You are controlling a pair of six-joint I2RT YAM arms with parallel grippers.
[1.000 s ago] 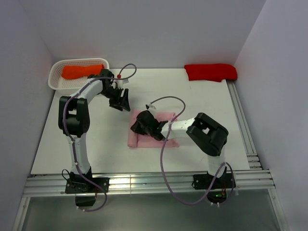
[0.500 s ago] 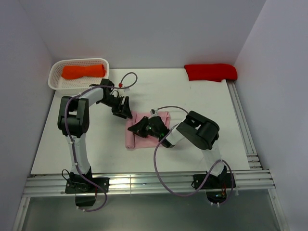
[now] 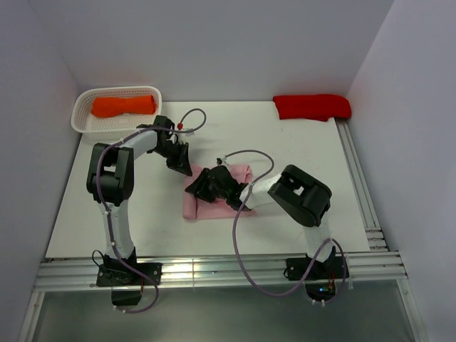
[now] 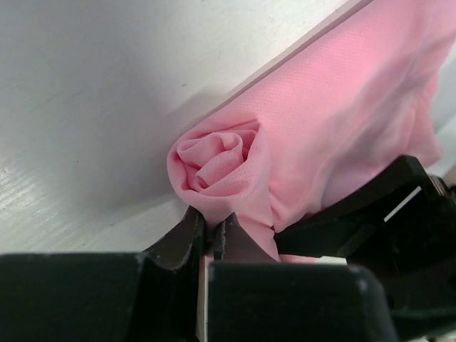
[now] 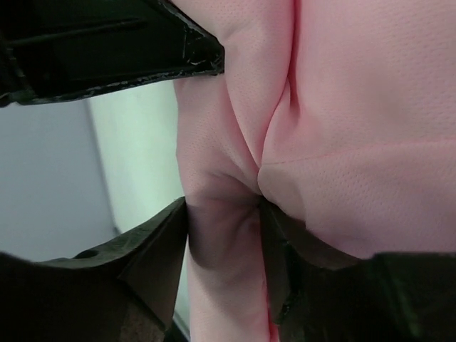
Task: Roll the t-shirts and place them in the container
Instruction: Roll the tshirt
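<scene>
Grips the pink t-shirt (image 4: 320,128), likely limp and featherlight, at its rolled end with left pincer (image 4: 208,231), mid-fold with right pincer (image 5: 222,231).

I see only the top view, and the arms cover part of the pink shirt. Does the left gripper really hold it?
Observer: Yes. In the left wrist view, the left gripper is shut on a small fold of the pink shirt.
Operator: Is there a roll at that place?
Observer: Yes. The roll end shows a tight spiral just above the fingertips.
Operator: And the right gripper?
Observer: In the right wrist view, the right gripper pinches a fold of the shirt between its fingers.
</scene>
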